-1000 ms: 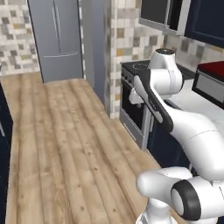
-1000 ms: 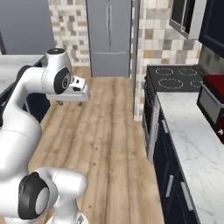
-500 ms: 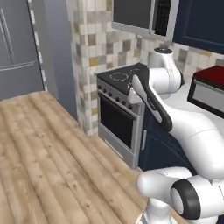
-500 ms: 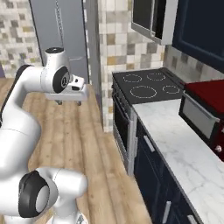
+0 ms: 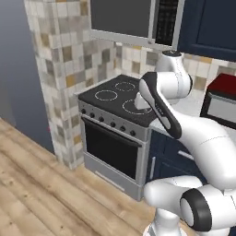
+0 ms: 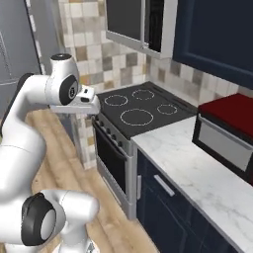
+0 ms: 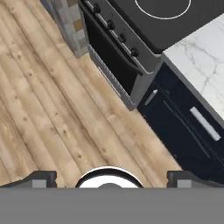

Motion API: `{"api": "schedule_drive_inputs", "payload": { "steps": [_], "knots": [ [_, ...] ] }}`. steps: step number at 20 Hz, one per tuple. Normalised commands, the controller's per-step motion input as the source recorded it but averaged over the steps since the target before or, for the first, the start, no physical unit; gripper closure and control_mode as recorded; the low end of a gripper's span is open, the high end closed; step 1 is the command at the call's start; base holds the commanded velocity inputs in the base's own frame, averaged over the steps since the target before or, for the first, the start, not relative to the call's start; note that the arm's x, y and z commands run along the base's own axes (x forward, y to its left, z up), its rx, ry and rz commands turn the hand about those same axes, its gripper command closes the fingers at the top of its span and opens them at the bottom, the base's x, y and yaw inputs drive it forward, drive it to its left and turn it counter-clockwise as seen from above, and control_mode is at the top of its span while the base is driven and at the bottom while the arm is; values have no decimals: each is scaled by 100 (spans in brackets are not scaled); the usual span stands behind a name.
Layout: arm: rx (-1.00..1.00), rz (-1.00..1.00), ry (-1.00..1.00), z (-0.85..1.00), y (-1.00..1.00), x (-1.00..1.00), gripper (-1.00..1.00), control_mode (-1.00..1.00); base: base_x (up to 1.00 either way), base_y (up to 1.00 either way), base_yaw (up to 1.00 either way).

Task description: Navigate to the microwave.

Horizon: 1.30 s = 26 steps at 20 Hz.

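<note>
The microwave [image 6: 228, 132], a unit with a dark glass front, hangs above the stove; it also shows at the top edge of the left base view as the microwave [image 5: 222, 102]. My gripper [image 6: 92, 102] hangs in the air in front of the stove's left corner, below and a little left of the microwave. In the hand view the gripper [image 7: 112, 178] looks down at the wooden floor, its two fingertips [image 7: 42, 177] far apart, open, with nothing between them.
A black stove [image 5: 117, 99] with an oven door [image 5: 110, 147] stands straight ahead. Above it hangs a unit with a dark glass front [image 5: 133, 20]. Dark blue cabinets [image 6: 168, 207] run under the counter. A tiled wall [image 5: 55, 69] closes the stove's left side. Wooden floor [image 7: 48, 109] lies below.
The whole picture has shifted: the base has driven and turned right, so the fridge has left the left base view and the stove and microwave are larger and nearer. The arm's pose is unchanged.
</note>
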Motion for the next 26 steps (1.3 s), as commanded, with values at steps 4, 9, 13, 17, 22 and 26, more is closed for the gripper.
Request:
{"api": "schedule_drive_inputs", "payload": {
  "steps": [4,9,13,17,22,26],
  "knots": [
    [0,0,0,0,0,0,-100,100,100,75,-53],
    [0,0,0,0,0,0,-100,100,100,78,-54],
    [0,0,0,0,0,0,-100,100,95,81,-62],
    [0,0,0,0,0,0,-100,100,82,80,-67],
    [0,0,0,0,0,0,-100,100,70,85,-63],
    [0,0,0,0,0,0,-100,100,41,69,-52]
  ]
}}
